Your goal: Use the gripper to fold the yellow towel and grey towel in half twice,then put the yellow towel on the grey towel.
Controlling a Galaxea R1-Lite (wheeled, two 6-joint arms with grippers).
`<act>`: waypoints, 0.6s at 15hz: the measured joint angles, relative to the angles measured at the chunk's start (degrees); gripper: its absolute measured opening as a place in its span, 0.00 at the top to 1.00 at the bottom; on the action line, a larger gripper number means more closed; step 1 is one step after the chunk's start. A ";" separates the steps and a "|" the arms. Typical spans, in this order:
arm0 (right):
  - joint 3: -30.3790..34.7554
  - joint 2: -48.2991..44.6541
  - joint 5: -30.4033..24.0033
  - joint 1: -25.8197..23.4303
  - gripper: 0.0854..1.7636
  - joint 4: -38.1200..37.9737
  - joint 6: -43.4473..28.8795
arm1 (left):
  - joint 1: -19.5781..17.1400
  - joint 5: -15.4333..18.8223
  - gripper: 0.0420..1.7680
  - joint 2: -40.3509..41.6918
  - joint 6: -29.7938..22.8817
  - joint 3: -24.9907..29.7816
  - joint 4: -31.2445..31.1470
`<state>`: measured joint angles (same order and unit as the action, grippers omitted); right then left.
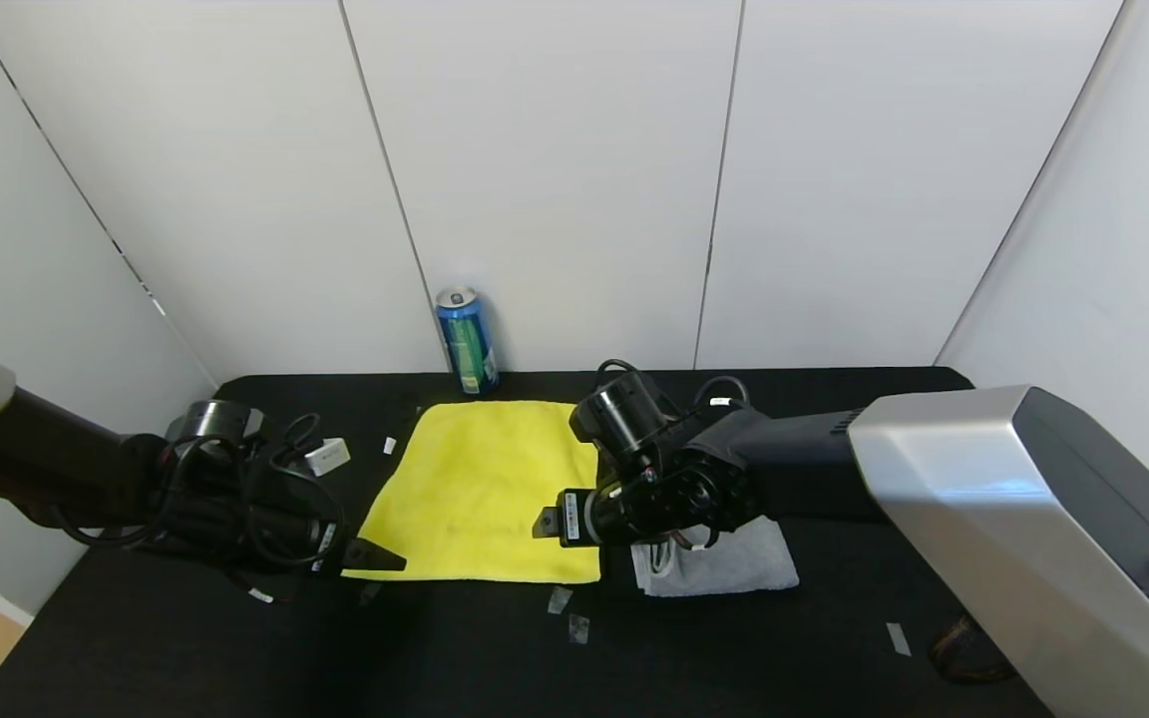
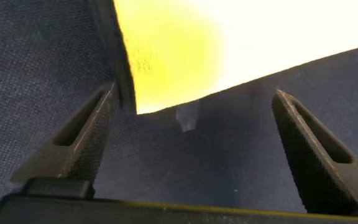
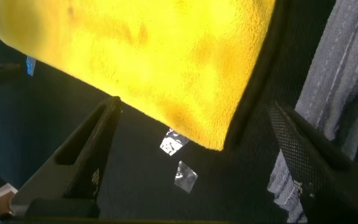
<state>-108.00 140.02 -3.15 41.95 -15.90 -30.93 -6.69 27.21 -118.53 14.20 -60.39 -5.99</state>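
Note:
The yellow towel (image 1: 480,489) lies spread flat on the middle of the black table (image 1: 495,658). My left gripper (image 1: 372,555) is open and low at the towel's front left corner; in the left wrist view the yellow towel's (image 2: 185,43) corner lies just beyond my open left gripper (image 2: 194,93). My right gripper (image 1: 547,524) is open at the towel's front right corner. In the right wrist view that yellow towel (image 3: 148,50) corner sits between the fingertips of my right gripper (image 3: 194,106). The grey towel (image 1: 734,563) lies folded to the right, partly under my right arm, and also shows in the right wrist view (image 3: 347,74).
A blue-green can (image 1: 467,339) stands at the back by the wall. A small white object (image 1: 327,456) lies at the left. Bits of clear tape (image 1: 559,598) dot the table's front. A dark round object (image 1: 968,653) sits at the front right.

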 joint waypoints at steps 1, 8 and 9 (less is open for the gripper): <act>0.00 0.02 0.06 -0.02 0.04 0.05 0.00 | 0.30 -0.01 0.03 -0.05 0.00 0.00 0.02; 0.06 0.39 0.28 -0.17 0.04 0.06 -0.16 | 1.79 0.46 0.03 -0.13 -0.04 0.50 0.00; 0.06 0.41 0.28 -0.28 0.04 0.06 -0.18 | 1.84 0.46 0.03 -0.13 -0.06 0.52 0.00</act>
<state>-107.94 140.44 -2.86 41.67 -15.84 -31.11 -4.85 27.67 -118.66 14.14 -59.87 -5.99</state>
